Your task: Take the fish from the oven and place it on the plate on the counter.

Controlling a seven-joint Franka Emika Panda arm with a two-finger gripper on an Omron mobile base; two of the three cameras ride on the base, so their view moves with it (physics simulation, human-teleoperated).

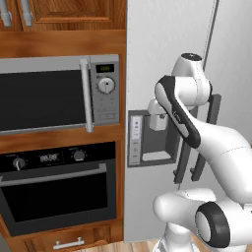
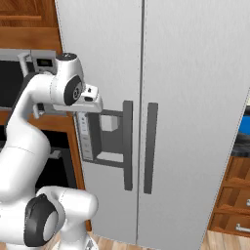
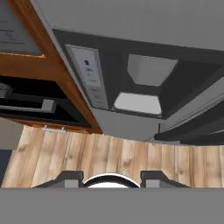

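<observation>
The fingers (image 3: 111,178) hang spread apart with nothing between them, up in front of the fridge dispenser (image 3: 144,89), wooden floor (image 3: 109,159) showing below. The oven (image 1: 59,184) sits lower and off to their left, its door shut. I cannot see the fish through the dark glass.

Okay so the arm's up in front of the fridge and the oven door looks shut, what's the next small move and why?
Probably swing the gripper left and down toward the oven's silver bar handle. The oven door is closed, so the fish inside cannot be reached yet, and the hand now points at the fridge's dispenser, well right of the oven. The finger tips stand apart with nothing between them.
</observation>
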